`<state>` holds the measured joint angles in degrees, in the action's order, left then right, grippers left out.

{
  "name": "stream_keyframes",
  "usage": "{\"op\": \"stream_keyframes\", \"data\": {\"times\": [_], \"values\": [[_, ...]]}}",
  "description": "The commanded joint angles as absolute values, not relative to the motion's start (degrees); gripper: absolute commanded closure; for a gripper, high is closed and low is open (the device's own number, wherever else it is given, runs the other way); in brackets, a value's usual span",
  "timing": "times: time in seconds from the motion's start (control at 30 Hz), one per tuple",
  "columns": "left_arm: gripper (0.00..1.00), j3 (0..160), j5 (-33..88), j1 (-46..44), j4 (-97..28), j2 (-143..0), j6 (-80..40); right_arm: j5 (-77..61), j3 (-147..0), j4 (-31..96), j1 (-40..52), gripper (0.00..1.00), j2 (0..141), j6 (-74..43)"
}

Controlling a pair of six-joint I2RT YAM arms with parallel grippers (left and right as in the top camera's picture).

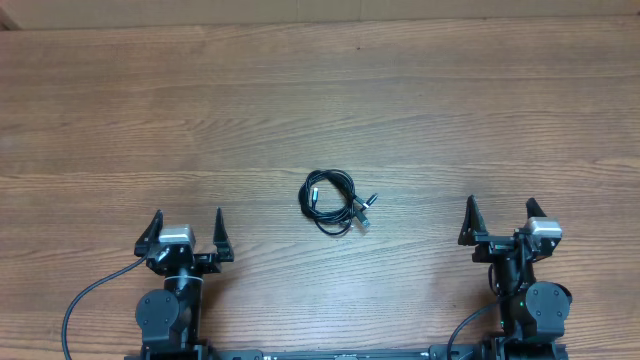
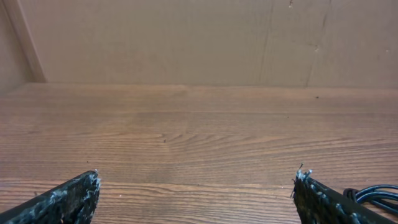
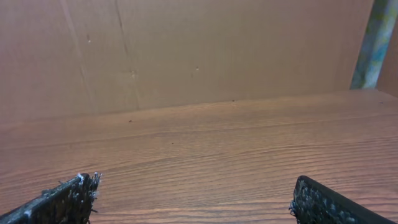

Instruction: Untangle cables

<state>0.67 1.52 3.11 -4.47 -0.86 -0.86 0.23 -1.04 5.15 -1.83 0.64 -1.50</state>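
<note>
Both tools wait with fingers spread wide, holding nothing. The left gripper [image 1: 187, 228] and the right gripper [image 1: 500, 218] flank the cables [image 1: 333, 200], which lie in one small coil on the table [image 1: 320, 90], ahead of both, between them and well apart from each. Expect thin, light, limp cords that slide and drag one another along. You would likely do best to pinch near the plug ends [image 1: 365, 210], probably the stiffest part. The coil is nearly round, slightly longer on a diagonal, with its plugs poking out toward your right gripper.
</note>
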Motion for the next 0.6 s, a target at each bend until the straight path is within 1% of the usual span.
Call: {"op": "stream_keyframes", "data": {"times": [0.0, 0.57], "values": [[0.0, 0.3, 1.3, 3.4, -4.4, -0.5, 0.3, 0.4, -0.4, 4.8, -1.6, 0.0, 0.2, -1.4], [0.0, 0.3, 1.8, 3.4, -4.4, -0.5, -0.6, 0.4, -0.4, 4.8, -1.6, 0.0, 0.2, -1.4]]}}
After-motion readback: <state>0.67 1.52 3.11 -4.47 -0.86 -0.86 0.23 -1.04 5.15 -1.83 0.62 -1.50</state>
